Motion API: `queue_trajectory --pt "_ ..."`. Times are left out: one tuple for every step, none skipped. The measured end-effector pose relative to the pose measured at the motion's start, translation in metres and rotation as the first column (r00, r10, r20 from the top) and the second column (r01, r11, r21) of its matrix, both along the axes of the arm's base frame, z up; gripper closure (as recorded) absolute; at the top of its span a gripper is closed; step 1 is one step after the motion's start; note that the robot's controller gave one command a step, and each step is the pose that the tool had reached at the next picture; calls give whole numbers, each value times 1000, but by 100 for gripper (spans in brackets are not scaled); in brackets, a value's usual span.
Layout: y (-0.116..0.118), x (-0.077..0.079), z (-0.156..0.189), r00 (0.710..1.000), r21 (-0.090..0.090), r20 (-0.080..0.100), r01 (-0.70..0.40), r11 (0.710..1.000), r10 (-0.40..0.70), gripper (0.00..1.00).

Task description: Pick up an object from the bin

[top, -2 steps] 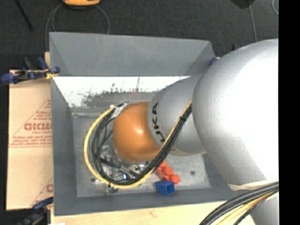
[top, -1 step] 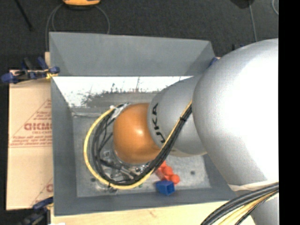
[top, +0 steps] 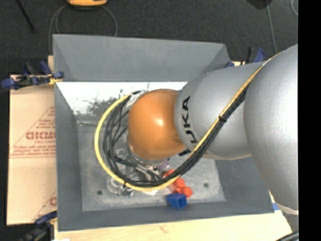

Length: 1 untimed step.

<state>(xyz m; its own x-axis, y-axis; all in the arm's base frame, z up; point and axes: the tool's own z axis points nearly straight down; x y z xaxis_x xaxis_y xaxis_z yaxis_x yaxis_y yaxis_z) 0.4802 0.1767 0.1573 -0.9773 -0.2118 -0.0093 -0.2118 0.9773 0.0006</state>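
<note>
My gripper [top: 139,171] is low over the front middle of the bin, its metal body showing just under the orange wrist cover and the cable loop. A small blue block [top: 176,201] lies on the bin floor by the front wall, just right of the gripper. Touching the block's upper side is a small orange-red piece [top: 181,187], partly hidden by the cables. A pale, shiny small thing [top: 115,185] lies on the floor at the gripper's left. What is right under the gripper is hidden.
The arm and its orange cover hang over the middle and right of the bin. Dark specks lie on the sloped back-left wall. Bare floor shows at the left and along the front.
</note>
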Motion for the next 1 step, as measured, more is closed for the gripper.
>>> queue_trajectory --pt "0 1 20 1000 -1 -4 5 1000 -5 100"
